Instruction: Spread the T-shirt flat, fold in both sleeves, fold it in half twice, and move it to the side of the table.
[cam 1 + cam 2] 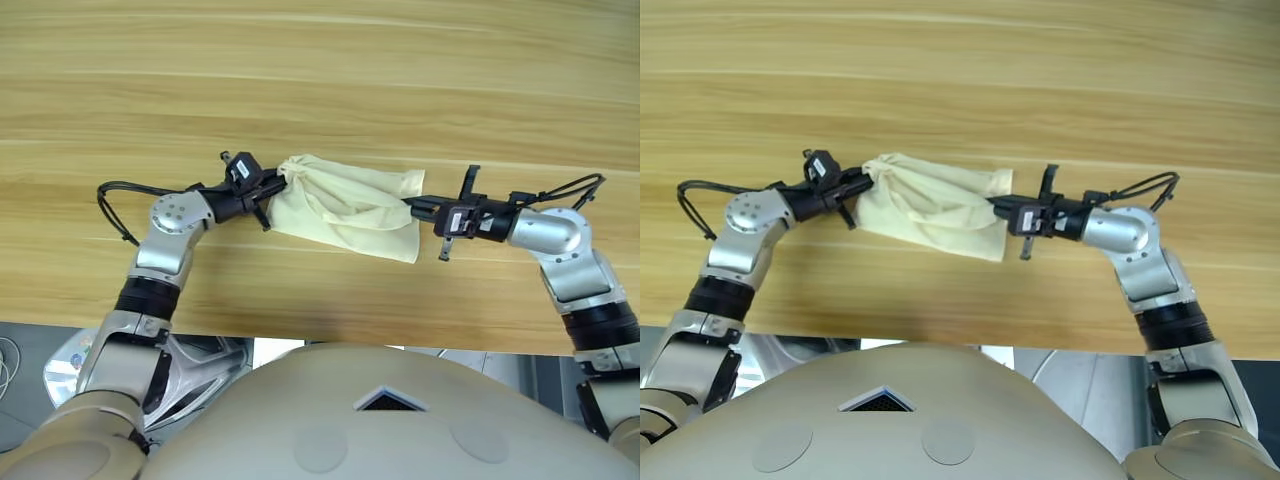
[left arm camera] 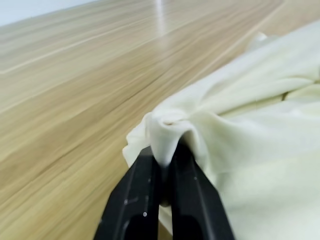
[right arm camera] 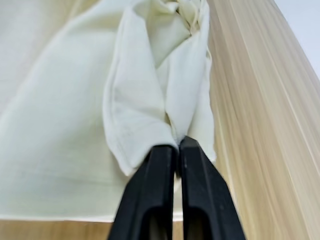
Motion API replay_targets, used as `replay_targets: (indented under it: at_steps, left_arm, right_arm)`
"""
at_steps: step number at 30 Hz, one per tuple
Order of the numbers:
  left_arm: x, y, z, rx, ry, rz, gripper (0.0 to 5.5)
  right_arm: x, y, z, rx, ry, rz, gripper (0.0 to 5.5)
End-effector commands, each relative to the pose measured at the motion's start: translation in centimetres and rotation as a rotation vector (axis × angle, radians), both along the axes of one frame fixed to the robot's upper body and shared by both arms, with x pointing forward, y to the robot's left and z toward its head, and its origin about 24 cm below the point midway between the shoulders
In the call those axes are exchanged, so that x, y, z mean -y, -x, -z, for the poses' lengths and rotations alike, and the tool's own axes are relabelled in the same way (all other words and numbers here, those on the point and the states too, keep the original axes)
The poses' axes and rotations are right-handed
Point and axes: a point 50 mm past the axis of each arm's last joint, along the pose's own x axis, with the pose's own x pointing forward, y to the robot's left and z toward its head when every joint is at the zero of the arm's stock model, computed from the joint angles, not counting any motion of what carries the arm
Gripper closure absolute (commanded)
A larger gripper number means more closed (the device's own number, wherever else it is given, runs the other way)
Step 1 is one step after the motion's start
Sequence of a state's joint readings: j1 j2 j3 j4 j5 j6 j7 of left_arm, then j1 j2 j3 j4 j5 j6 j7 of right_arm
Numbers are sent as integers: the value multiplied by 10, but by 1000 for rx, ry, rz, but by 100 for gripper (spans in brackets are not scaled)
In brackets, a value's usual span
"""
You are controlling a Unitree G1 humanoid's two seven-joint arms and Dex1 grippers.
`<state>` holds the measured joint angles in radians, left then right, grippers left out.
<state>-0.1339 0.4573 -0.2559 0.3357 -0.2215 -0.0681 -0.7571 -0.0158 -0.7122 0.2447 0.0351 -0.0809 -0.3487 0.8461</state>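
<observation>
you are looking down on a pale wooden table with long grain lines running side to side. the t-shirt, a soft cream-yellow cloth, sits in the nearer half of the table, straight ahead of you. it is not flat: it is bunched and creased, drawn out sideways between your two arms. your left gripper is at the shirt's left end. its two black fingers are pressed together on a small pinched fold of fabric that bulges up just past the tips. your right gripper is at the shirt's right end, its two black fingers likewise closed tight on a gathered edge, with a hemmed flap of cloth hanging to either side of the tips. between the two grips the far edge of the shirt runs in a twisted ridge. the rest of the cloth spreads toward you in a loose sheet, with one corner reaching closest to the table's front edge, near the right gripper. you cannot tell from these views whether that sheet rests on the wood or hangs just over it. a black cable loops out from the left wrist, and another loops from the right wrist.
</observation>
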Motion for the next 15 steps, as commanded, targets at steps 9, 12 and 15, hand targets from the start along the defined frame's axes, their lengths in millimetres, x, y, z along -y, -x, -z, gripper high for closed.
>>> replay_targets:
  at_steps: [9, 12, 15]
  left_arm:
    - [-1, 11, 29, -210, 114, -65, 430]
    - [-6, 8, 25, -232, 168, -92, 392]
    - [-13, 2, 22, -260, 240, -154, 345]
  right_arm:
    - [20, -25, 23, -141, -36, 312, 415]
    - [23, -30, 24, -200, -98, 388, 370]
    - [30, -37, 24, -247, -172, 492, 318]
